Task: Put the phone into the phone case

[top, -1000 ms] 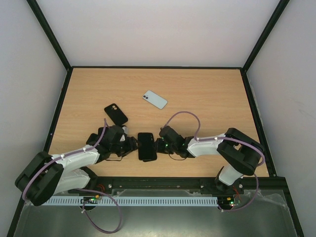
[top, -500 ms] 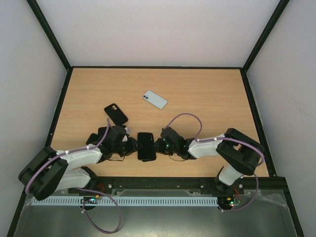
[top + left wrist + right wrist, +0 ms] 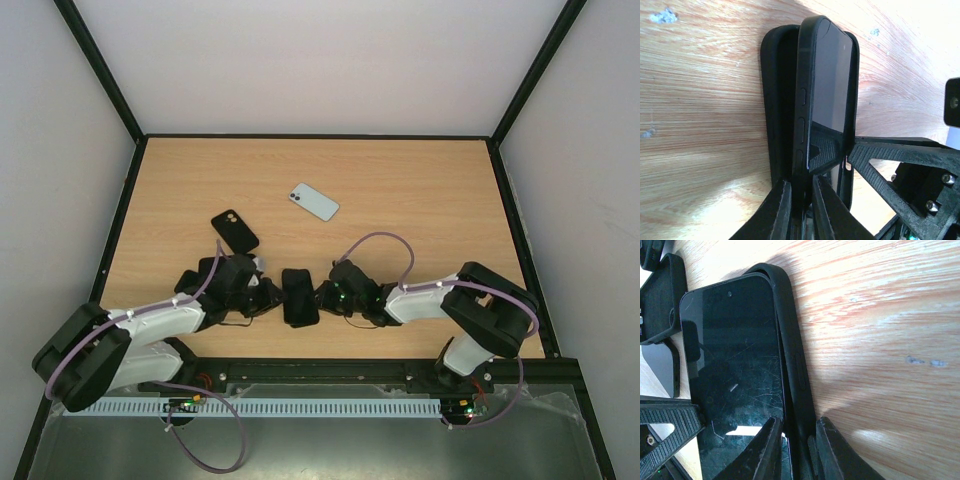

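Observation:
A black phone (image 3: 299, 297) lies screen up in a black phone case between my two grippers at the near middle of the table. In the left wrist view the phone's button edge (image 3: 802, 115) stands raised above the case wall (image 3: 772, 100). My left gripper (image 3: 802, 202) is shut on that edge. In the right wrist view the dark screen (image 3: 730, 365) sits against the case rim (image 3: 790, 340). My right gripper (image 3: 797, 445) is shut on that rim and the phone's edge. From above, the left gripper (image 3: 270, 295) and right gripper (image 3: 324, 296) flank the phone.
A second black case (image 3: 234, 231) lies behind the left gripper. A light blue phone (image 3: 314, 201) lies face down further back at mid table. The right gripper's fingers (image 3: 900, 165) show in the left wrist view. Black frame rails border the table.
The phone and case have turned slightly and look narrower from above, as if one edge rose. Both grippers have stayed on them, with small shifts of the arms.

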Tool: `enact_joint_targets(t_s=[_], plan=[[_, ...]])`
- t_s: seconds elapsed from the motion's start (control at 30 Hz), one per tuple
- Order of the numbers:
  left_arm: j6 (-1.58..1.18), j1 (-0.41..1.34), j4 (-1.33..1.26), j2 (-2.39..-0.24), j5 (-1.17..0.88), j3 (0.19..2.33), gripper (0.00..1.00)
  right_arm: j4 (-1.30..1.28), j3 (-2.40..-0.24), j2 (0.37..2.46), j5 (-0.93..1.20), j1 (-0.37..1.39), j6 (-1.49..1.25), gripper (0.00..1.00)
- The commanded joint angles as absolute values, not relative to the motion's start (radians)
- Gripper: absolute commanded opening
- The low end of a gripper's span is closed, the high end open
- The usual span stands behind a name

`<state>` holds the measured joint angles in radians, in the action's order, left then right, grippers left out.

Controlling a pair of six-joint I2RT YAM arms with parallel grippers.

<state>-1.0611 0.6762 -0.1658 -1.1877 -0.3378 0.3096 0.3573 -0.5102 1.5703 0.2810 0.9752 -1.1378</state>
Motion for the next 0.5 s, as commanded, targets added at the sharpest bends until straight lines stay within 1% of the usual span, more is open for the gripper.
enact_joint_targets(t_s=[0.0,0.27,0.47], plan=[[-1.080,0.688,-0.165,-1.163,-0.350,0.333,0.12,0.399,-0.492,1.552,0.268,0.976,-1.162,0.21],[-1.110,0.702,-0.188,-1.206,-0.322,0.326,0.12,0.506,-0.460,1.538,0.333,0.977,-1.243,0.22],[-1.115,0.710,-0.185,-1.234,-0.293,0.331,0.12,0.555,-0.426,1.505,0.334,0.980,-1.289,0.23]])
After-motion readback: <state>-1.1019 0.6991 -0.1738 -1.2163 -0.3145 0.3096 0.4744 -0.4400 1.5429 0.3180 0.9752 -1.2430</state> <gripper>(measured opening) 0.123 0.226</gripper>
